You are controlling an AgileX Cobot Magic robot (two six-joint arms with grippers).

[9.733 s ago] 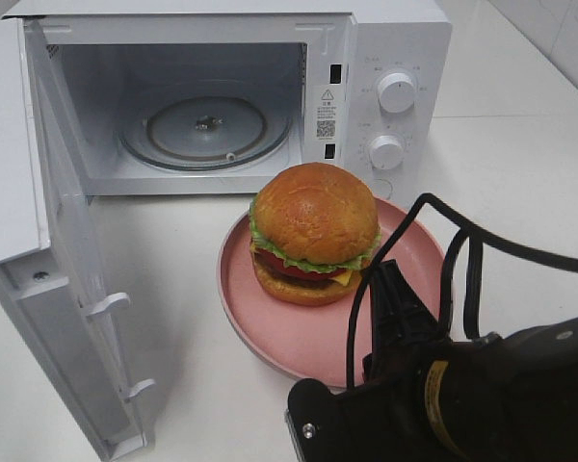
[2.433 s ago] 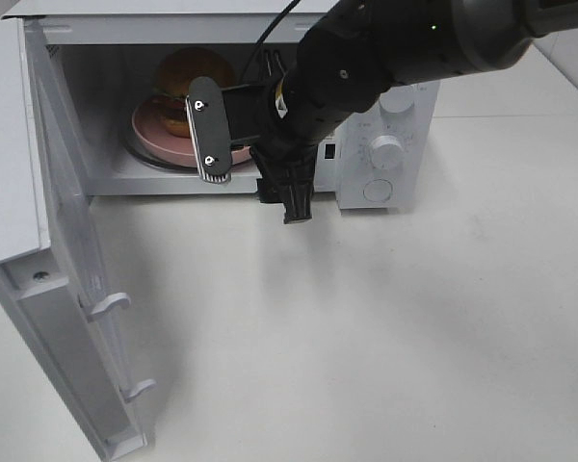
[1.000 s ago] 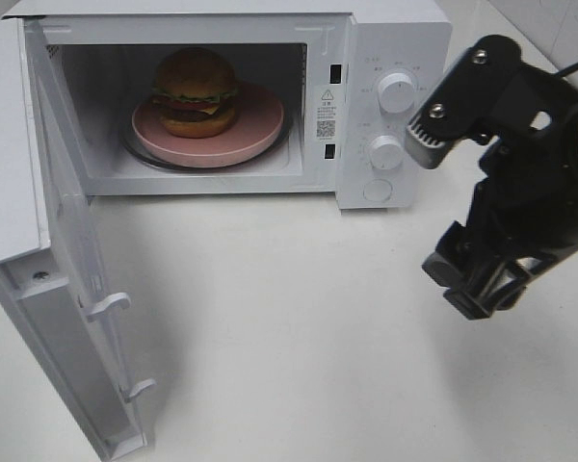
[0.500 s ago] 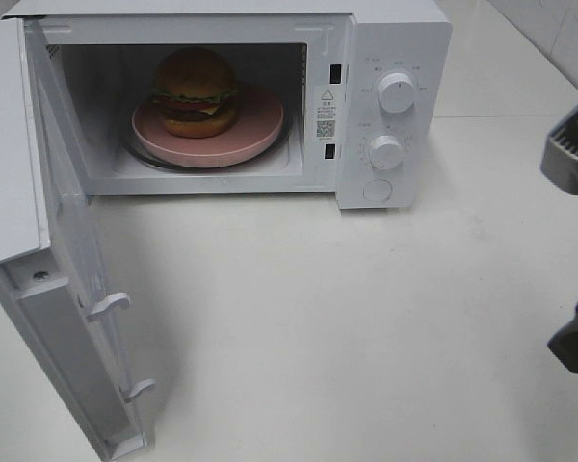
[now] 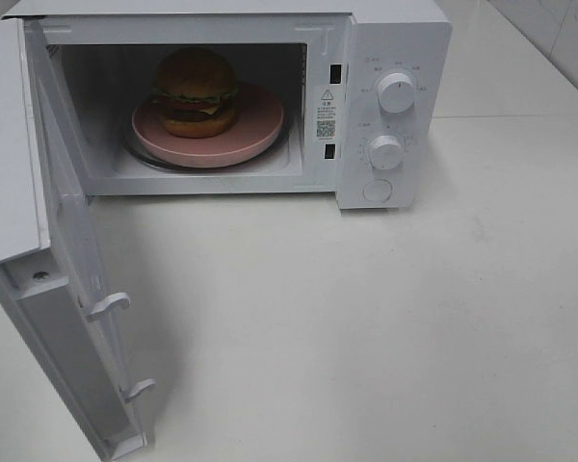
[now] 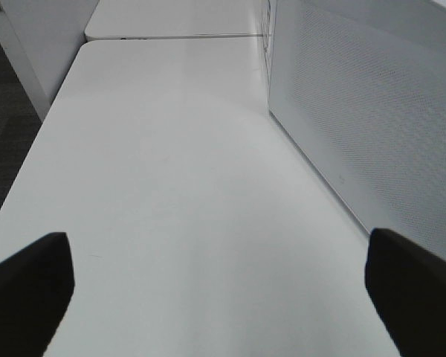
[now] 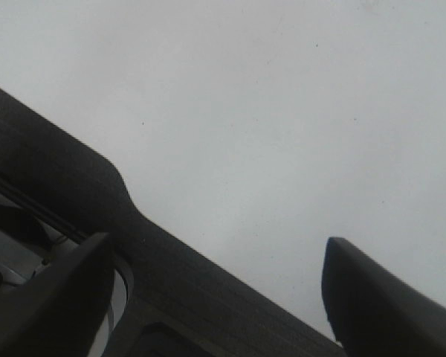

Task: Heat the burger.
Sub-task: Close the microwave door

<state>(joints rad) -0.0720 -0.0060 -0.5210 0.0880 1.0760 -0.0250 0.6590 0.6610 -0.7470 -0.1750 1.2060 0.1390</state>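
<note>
High view of a white table (image 5: 366, 318) with a white microwave (image 5: 395, 38) at 12 o'clock. Its door (image 5: 19, 192) hangs wide open toward 8 o'clock. Inside the cavity the burger (image 5: 196, 91) sits on a pink plate (image 5: 260, 125), toward 10 o'clock on the plate and upright.

The change: the right arm is gone from this view. A second ago it hung over the table at 3 o'clock, and half a second ago only a sliver showed at that edge. Now no arm is in the high view at all, and the burger and plate lie just as they did then. So loading looks finished. What seems left is to shut the door and set the two dials (image 5: 396, 91) on the panel at 1 o'clock, which look untouched.

Arm poses come from the wrist cameras only. The right pincer (image 7: 223, 297) is released, its two dark fingers spread with nothing between them. It looks down on pale table, with a dark bar crossing under it that cannot be identified. The left pincer (image 6: 219, 297) is also released, at its widest, and empty. It is held high and level over bare table, just beside a white dotted panel (image 6: 372, 111) that is probably the outer face of the door. From there the left arm looks the better placed to push the door shut, though nothing shows it starting.
</note>
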